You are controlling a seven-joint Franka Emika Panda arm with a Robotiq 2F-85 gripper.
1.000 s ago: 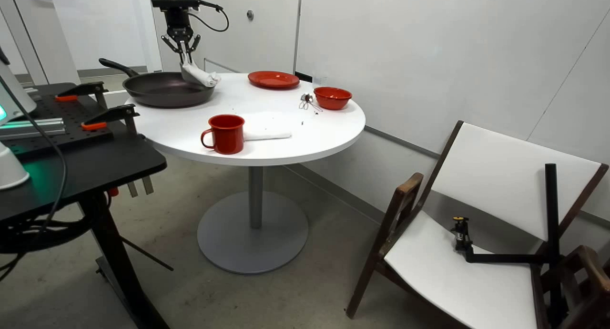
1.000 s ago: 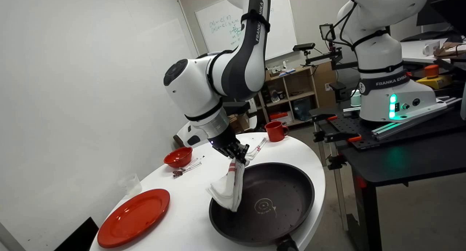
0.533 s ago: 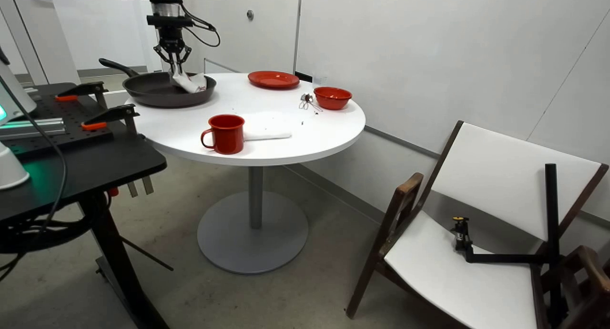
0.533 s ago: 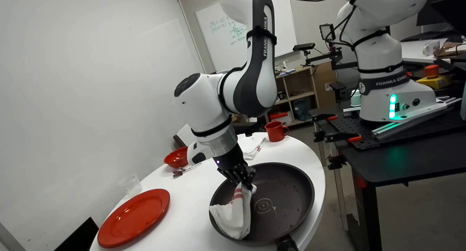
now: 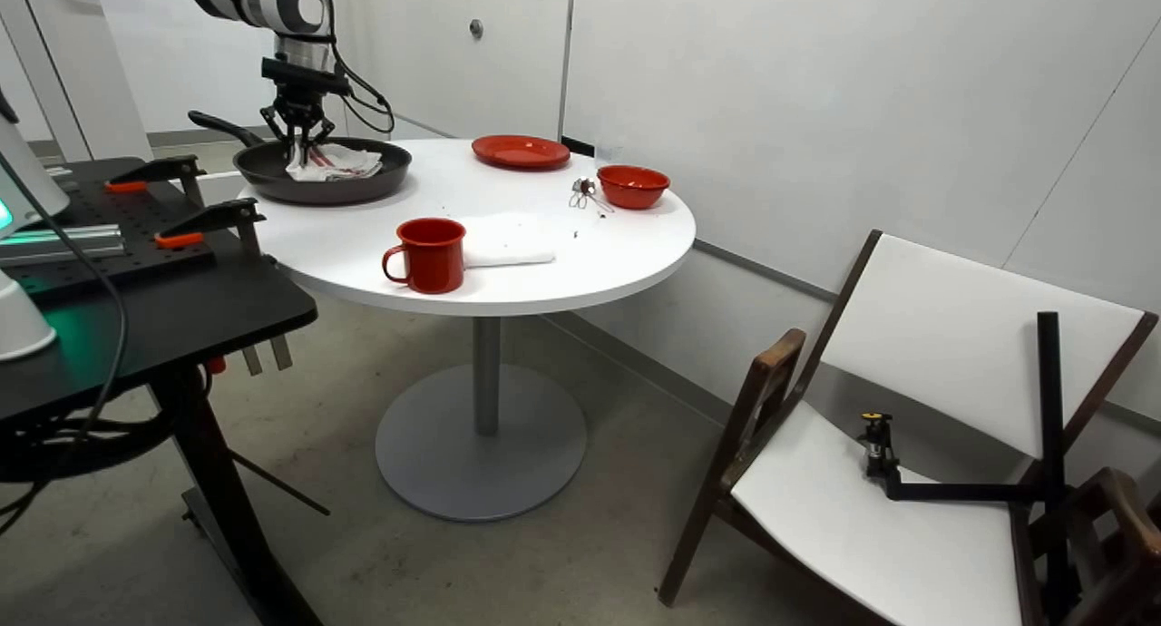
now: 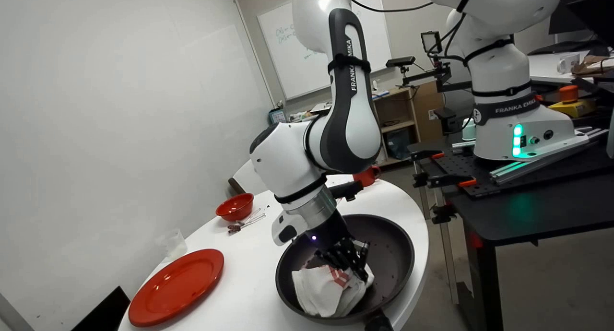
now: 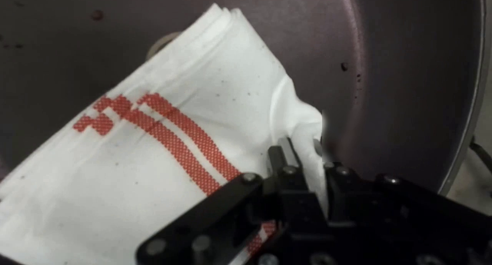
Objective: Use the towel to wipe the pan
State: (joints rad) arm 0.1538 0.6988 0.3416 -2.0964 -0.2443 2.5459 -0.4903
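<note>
A black two-fingered gripper (image 7: 301,145) is pinching a folded, red-striped white cloth towel (image 7: 165,149), already lying inside the round dark pan (image 6: 393,254) at lower centre in an exterior view; wiping is looking unfinished, with dark specks (image 7: 344,67) dotting the wrist view's upper right.
</note>
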